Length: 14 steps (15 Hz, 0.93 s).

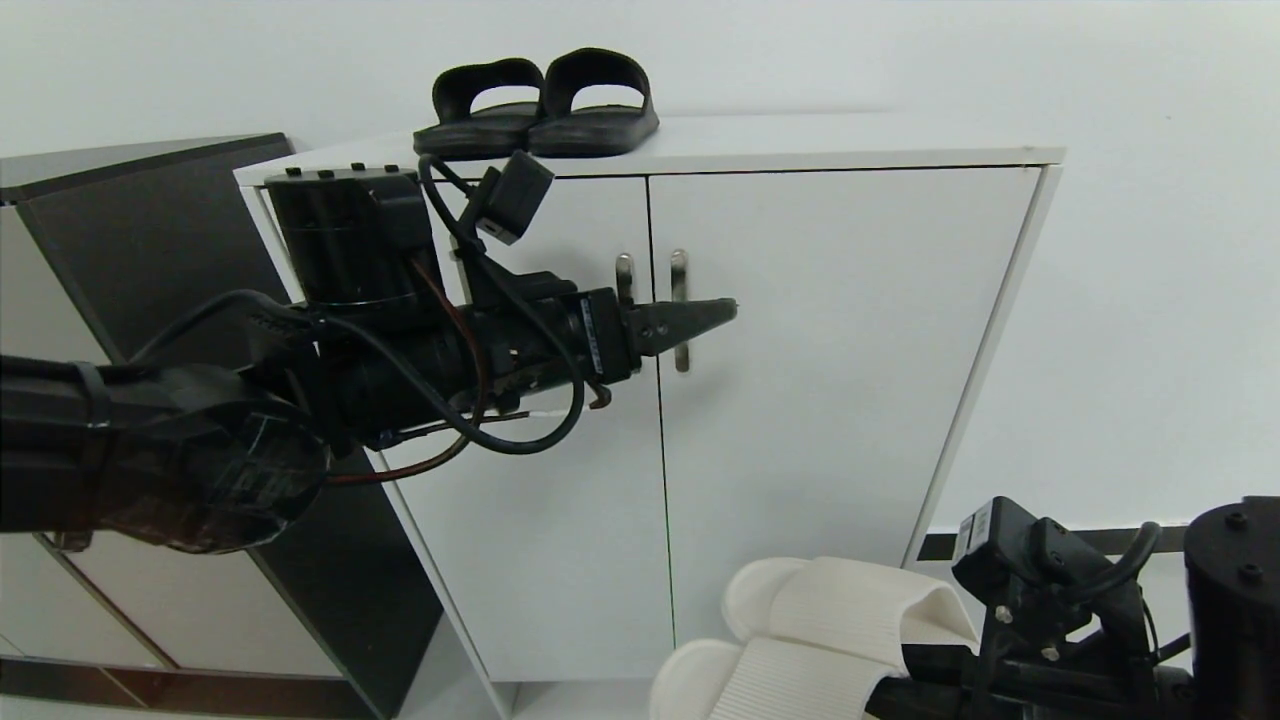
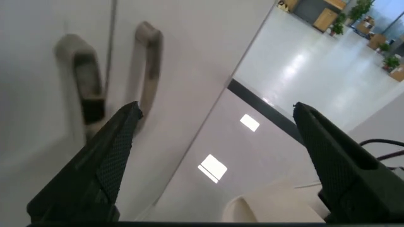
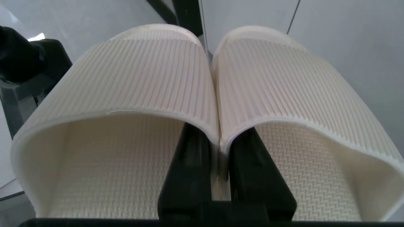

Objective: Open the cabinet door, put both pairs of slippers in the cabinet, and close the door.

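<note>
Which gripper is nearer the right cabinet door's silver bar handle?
Left. Left gripper is at the silver bar handle; right gripper hangs low, shut on white ribbed slippers.

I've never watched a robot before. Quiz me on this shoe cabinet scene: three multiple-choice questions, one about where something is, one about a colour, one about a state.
1. Where is the pair of black slippers?
A. On top of the cabinet
B. On the floor
C. Inside the cabinet

2. What colour is the pair that the right gripper holds?
A. Black
B. White
C. Red

3. How are the cabinet's two doors?
A. Both shut
B. One ajar
C. Both wide open

Answers:
1 A: they lie side by side on the cabinet's top board.
2 B: the white slippers are pinched together by their inner edges.
3 A: both doors lie flush, the handles side by side, with the open left gripper just in front of them.
</note>
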{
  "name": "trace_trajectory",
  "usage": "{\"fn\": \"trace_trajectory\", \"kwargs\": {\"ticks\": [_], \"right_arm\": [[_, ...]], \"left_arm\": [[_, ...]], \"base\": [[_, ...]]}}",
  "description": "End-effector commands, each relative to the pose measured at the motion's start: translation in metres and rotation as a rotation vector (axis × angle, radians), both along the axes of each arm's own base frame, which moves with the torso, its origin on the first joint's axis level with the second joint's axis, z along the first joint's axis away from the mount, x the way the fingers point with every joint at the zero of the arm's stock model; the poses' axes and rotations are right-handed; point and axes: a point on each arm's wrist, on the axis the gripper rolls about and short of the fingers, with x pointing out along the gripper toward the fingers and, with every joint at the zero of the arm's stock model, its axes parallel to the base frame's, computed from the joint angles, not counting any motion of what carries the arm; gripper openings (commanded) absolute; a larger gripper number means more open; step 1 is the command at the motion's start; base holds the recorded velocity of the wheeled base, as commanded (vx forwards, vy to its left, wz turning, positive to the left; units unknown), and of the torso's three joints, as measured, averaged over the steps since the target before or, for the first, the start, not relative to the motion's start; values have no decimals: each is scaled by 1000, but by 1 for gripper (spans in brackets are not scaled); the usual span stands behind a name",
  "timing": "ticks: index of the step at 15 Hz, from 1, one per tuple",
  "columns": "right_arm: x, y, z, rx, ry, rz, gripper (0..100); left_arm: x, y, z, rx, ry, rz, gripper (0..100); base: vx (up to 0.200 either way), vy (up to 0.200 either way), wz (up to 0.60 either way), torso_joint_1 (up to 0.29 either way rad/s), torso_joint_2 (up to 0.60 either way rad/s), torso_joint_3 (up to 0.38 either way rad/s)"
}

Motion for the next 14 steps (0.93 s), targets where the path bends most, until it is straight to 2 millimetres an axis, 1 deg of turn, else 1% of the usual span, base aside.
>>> {"fn": "trace_trajectory", "kwargs": {"ticks": [1,5,14], "right_arm": [[0,0,0,1,0,2,0],[0,0,1,3,-1,3,0],[0,0,0,2,1,6,0]], "left_arm": [[9,-2,-6,7,13,13,100],[26,-7,-8,4,8,54,100],[39,-15,-19,16,29,56,100]], "base": [[0,0,0,0,0,0],[0,0,0,0,0,0],[0,0,0,0,0,0]]}}
